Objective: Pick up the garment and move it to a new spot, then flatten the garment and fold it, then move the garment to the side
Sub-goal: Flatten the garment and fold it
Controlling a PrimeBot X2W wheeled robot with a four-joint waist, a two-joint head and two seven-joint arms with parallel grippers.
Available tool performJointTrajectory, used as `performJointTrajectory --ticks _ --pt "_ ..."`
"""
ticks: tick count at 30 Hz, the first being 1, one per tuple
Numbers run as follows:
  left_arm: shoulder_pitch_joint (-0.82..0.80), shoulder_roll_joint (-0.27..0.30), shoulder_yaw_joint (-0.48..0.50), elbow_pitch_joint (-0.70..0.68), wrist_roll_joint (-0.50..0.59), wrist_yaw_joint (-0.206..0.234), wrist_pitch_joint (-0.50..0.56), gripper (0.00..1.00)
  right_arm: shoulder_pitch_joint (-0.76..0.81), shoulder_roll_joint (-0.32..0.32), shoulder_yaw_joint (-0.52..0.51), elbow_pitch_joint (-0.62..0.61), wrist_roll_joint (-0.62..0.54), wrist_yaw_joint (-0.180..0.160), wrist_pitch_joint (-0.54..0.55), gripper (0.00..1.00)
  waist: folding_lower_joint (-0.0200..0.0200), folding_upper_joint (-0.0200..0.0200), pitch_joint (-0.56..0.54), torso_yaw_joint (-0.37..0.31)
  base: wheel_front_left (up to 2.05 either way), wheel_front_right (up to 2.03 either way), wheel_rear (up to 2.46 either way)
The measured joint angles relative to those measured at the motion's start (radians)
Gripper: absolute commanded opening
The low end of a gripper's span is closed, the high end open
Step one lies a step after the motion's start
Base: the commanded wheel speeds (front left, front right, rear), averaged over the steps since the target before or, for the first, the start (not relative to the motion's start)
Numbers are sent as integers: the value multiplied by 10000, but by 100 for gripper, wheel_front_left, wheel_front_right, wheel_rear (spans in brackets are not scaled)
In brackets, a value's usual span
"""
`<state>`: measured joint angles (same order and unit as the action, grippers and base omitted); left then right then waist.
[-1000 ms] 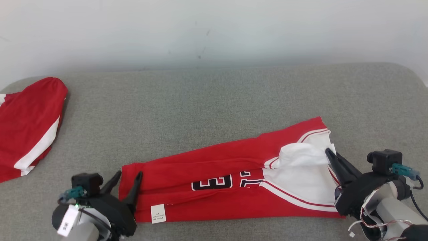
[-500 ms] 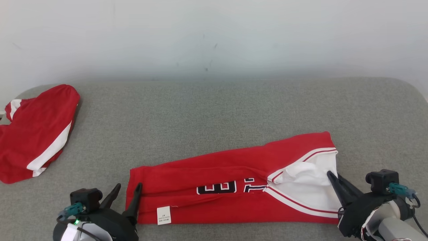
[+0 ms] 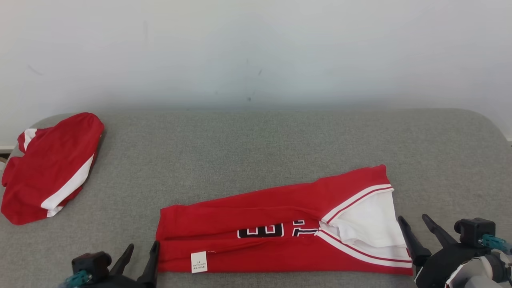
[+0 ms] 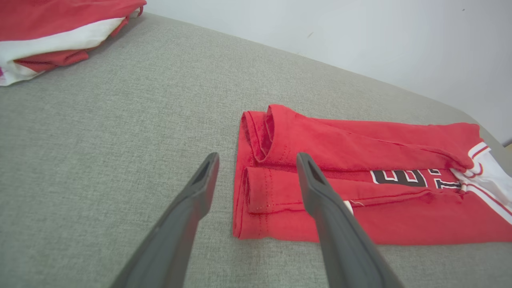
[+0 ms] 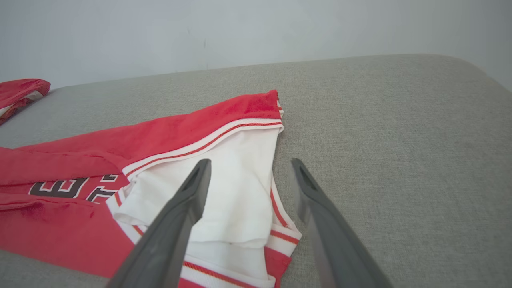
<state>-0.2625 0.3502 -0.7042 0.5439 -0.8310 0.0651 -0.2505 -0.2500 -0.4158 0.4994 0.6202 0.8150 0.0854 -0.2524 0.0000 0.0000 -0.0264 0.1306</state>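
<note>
Lengthwise, a red garment [image 3: 280, 232] with white trim and black lettering lies folded into a long strip on a gray fabric-covered surface [image 3: 256, 152]. It sits in front of the robot, toward the near edge. Its long axis runs left to right, with the right end angled slightly away from the robot.

The left gripper [image 3: 142, 249] sits just beside the strip's left short edge, fingers spread wide and holding nothing. The right gripper [image 3: 412, 220] sits just beside the white-paneled right end, also spread wide and empty. Each arm is nearest its own end, so a fold of one end over the other would likely call for both.

The head view shows the whole strip, a small white label [image 3: 199, 262] near its lower left corner, and a 2nd red and white garment [image 3: 52, 166] well apart at far left. The left wrist view shows the stacked, rolled hem layers at the left edge. The right wrist view shows the white panel lying loose and rumpled. Whether either gripper touches the cloth cannot be told.
</note>
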Motion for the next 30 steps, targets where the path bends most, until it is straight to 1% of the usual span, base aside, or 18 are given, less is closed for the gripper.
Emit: performJointTrajectory --ticks 3,6,11,13,17,21,22,24,30 --pt "316 96 272 -343 0 174 0 100 159 44 -232 -205 17 -198 -2 100 0 0 -78 -29 0 0 0" --pt "504 111 523 -757 17 324 0 100 310 54 -341 -293 17 -290 0 100 1 0 -142 -24 0 0 0" --pt "959 128 798 -1367 140 416 -10 100 523 44 -560 -407 -6 -460 0 100 0 0 -209 104 0 0 0" --pt "1153 182 930 -1595 221 477 -10 100 543 42 -583 -410 -104 -577 0 100 0 -1 -225 168 0 0 0" --pt "1434 226 1225 -2071 487 504 -10 100 546 8 -675 -399 -169 -679 0 100 0 0 -227 296 0 0 0" --pt "1686 263 1478 -2485 619 579 -12 100 300 8 -552 -102 -349 -698 0 100 0 0 -178 396 0 0 0" --pt "1737 265 1488 -2581 681 579 -12 100 175 13 -541 -12 -349 -767 25 100 0 0 -156 413 0 0 0" --pt "1756 226 1499 -2757 754 579 -12 100 -115 12 -483 203 -366 -782 115 100 0 1 -103 465 0 0 0" --pt "1747 73 1586 -3279 1072 581 -12 100 -904 17 -117 980 -669 -865 859 100 0 1 128 682 0 0 0"
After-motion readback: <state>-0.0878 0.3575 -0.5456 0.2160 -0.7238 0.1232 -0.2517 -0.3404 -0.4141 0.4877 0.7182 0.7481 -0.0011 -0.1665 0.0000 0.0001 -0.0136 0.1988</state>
